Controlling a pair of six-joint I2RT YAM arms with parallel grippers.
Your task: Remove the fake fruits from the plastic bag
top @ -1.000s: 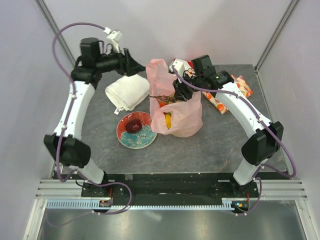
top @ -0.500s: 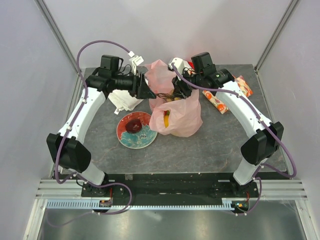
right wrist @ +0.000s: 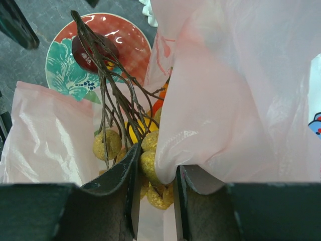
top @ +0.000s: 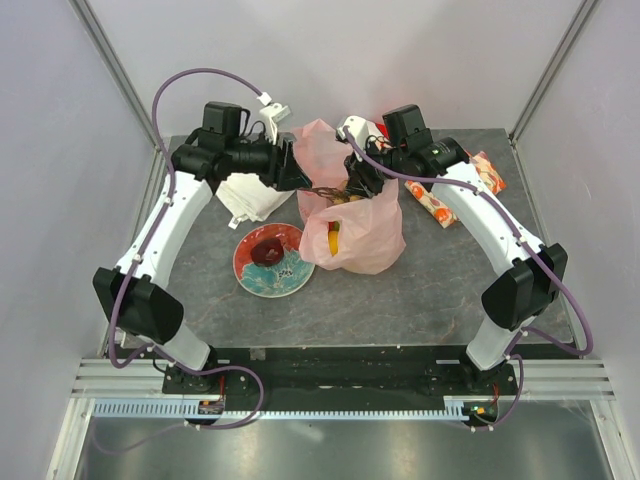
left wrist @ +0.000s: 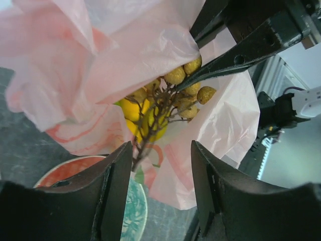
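Right claw (right wrist: 155,160) pinches the grapes (right wrist: 108,143) in the bag (top: 365,240) mouth; left claw (left wrist: 160,145), open, straddles their stem (left wrist: 143,140). Close squarely on the stem before the right lets go.

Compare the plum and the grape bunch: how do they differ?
Place: the plum lies out on the red plate; the grape bunch is at the mouth of the plastic bag. Grip: the plum is free; the grape bunch is pinched by the right end effector. Look: the plum is one smooth dark ball; the grape bunch is yellowish-brown beads on twigs. Both are fake fruits.
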